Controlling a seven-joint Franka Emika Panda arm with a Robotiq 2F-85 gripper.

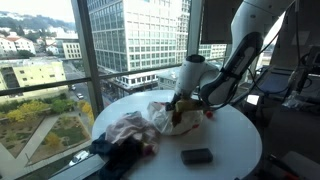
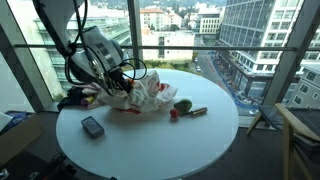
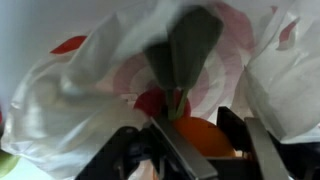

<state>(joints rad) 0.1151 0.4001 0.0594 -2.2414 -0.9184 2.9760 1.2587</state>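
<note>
The gripper (image 3: 188, 150) is seen pushed down into the mouth of a white plastic bag (image 2: 152, 95) printed in red, which lies crumpled on the round white table (image 2: 150, 160). In the wrist view the jaws are held partly apart, with a round orange thing (image 3: 205, 137) seen between them. Whether it is actually pinched cannot be told. The orange thing lies between the fingertips, inside the bag. No long axis can be made out on it, so no particular wrist turn seems called for. A red thing (image 3: 155, 103) is seen just beyond it, and a dark grey shape (image 3: 185, 50) farther in. In an exterior view, a green thing (image 2: 183, 105) lies just right of the bag. A black device (image 2: 92, 126) is placed nearer, well apart from the gripper.
</note>
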